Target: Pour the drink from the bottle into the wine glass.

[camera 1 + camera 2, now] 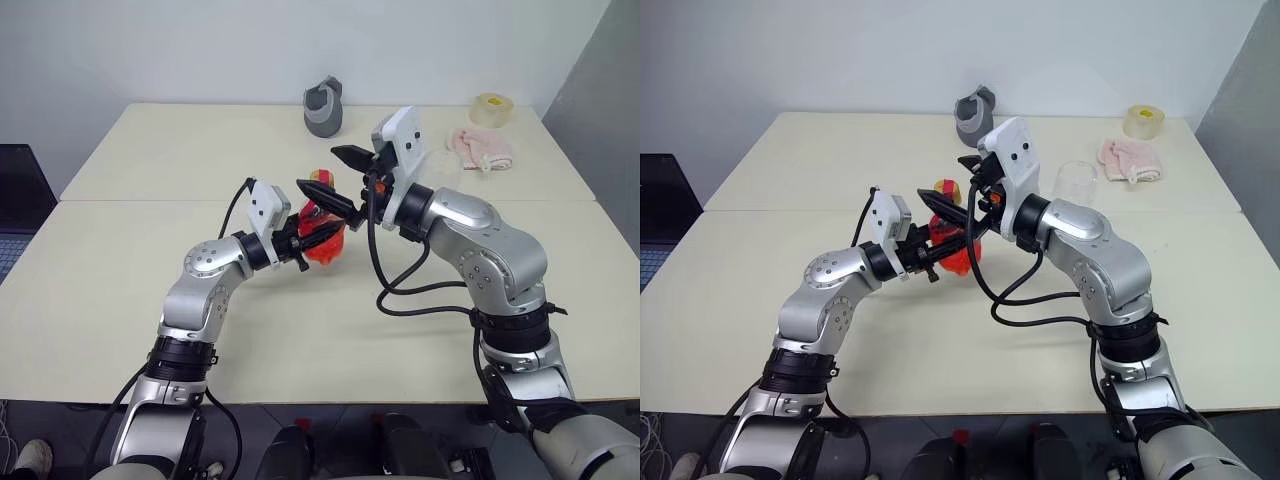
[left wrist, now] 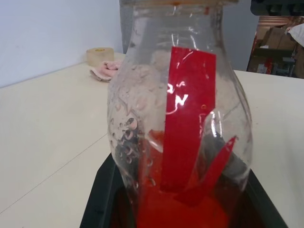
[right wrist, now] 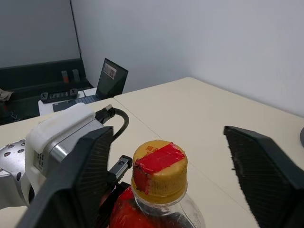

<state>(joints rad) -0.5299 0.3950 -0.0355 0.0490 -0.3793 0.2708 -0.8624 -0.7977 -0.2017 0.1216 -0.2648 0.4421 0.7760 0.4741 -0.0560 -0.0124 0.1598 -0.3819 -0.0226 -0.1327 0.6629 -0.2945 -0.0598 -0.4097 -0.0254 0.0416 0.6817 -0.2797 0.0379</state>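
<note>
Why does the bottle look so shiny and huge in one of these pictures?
Left wrist view: the bottle sits right against the lens, so it looms large, with bright glare streaks and droplets on its plastic. Right wrist view: the yellow cap is crisp, the room behind softer. Head views: even light, faint shadows.

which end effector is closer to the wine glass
Right. The right end effector brackets the bottle cap, nearer the wine glass; the left end effector grips the bottle, farther away.

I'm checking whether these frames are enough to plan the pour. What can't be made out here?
- Wine glass: stem and foot hidden behind the right arm in both eye views.
- Bottle: cap cut off by the left wrist view's edge; body cut off in the right wrist view.
- Drink: its level is masked by the left claw.
</note>
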